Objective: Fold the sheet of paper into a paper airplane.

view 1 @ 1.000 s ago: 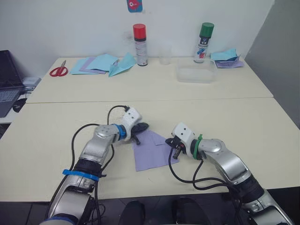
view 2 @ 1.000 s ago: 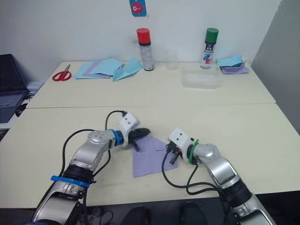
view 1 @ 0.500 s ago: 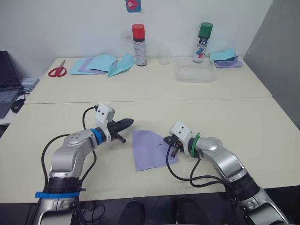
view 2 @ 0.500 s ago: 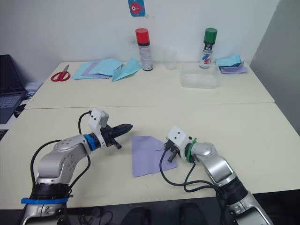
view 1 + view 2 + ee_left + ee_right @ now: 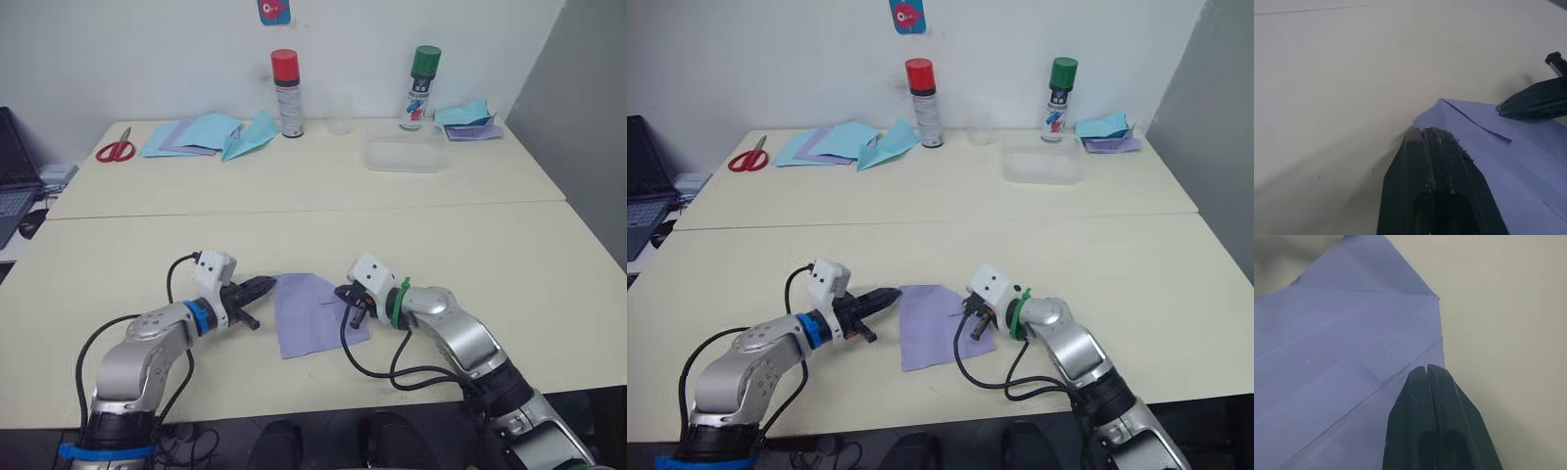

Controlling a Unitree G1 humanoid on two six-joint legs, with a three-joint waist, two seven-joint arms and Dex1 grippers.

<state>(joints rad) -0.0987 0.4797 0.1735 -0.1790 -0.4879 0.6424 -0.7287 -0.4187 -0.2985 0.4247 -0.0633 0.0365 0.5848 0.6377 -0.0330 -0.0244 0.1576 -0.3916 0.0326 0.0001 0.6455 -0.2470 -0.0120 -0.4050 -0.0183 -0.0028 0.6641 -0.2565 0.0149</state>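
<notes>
The sheet of paper (image 5: 312,314), lavender and partly folded with a slanted flap at its far corner, lies flat on the near table. My left gripper (image 5: 270,285) is shut, its tip touching the sheet's left corner (image 5: 1436,105). My right gripper (image 5: 347,295) is also shut, and its closed tip (image 5: 1427,368) rests on the paper's right edge, with the creased lavender surface (image 5: 1352,333) spreading beyond it. Neither gripper has paper between its fingers. The two grippers face each other across the sheet.
On the far table stand a red-capped spray can (image 5: 285,78), a green-capped one (image 5: 423,73), a clear cup (image 5: 340,113) and a clear plastic box (image 5: 404,155). Light-blue sheets (image 5: 191,132), a light-blue paper plane (image 5: 250,135) and scissors (image 5: 115,149) lie at back left.
My left gripper pulled back left off the sheet, then came back to its left corner. The right gripper stayed on the right edge. The camera shifted slightly.
</notes>
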